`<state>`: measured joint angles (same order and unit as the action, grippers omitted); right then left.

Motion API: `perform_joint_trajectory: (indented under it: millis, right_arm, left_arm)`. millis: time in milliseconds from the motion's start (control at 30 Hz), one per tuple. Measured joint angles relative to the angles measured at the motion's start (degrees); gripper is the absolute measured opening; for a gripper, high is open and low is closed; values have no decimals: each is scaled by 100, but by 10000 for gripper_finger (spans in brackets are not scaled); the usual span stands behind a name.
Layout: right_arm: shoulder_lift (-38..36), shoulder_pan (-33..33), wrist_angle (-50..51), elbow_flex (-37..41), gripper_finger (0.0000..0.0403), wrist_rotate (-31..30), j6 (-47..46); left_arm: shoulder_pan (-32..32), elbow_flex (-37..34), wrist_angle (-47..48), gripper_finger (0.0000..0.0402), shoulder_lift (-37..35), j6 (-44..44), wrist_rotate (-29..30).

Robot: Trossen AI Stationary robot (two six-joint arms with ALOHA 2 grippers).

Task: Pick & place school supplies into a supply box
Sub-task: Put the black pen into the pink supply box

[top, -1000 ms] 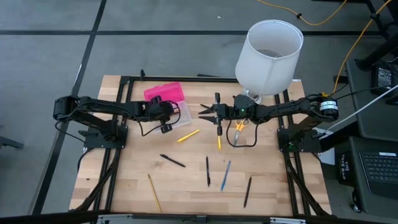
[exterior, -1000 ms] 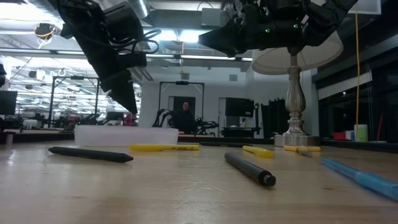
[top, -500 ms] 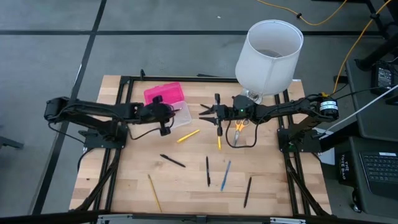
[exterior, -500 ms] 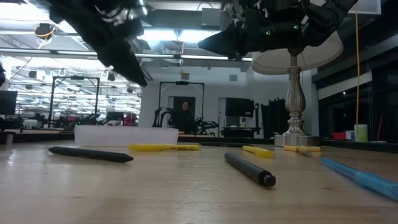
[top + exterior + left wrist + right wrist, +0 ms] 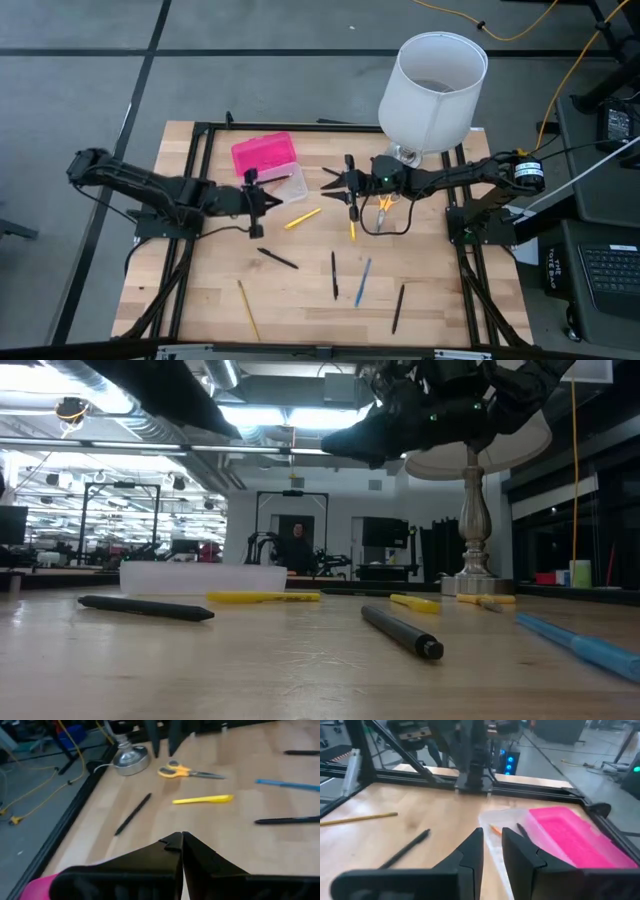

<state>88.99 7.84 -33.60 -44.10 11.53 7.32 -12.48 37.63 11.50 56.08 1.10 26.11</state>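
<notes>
Supply box (image 5: 268,162): pink lid, clear base, far-left worktop (image 5: 300,300). Left gripper (image 5: 262,201) closed, empty, beside it; right gripper (image 5: 330,185) slightly parted, holding nothing. Pens (image 5: 334,274) and scissors (image 5: 384,203) lie loose (mid-worktop).

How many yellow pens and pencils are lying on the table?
3. One yellow marker lies near the supply box, a shorter one by the right gripper, a thin pencil near the front-left corner. The box may hide more.
</notes>
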Motion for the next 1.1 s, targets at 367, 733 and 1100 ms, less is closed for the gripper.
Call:
perform_joint_trajectory:
  millis: [367, 733, 1100]
  right_arm:
    - [0, -695, 190, 0, 75, 11, 351]
    - [0, -809, 421, 0, 75, -7, 72]
    - [2, -807, 841, 0, 75, -741, 25]
  left_arm:
    - [-1022, 0, -323, 3, 409, 654, 183]
    - [-1129, 0, -413, 16, 1159, 726, -126]
    - [-939, 0, -529, 93, 1937, 774, -764]
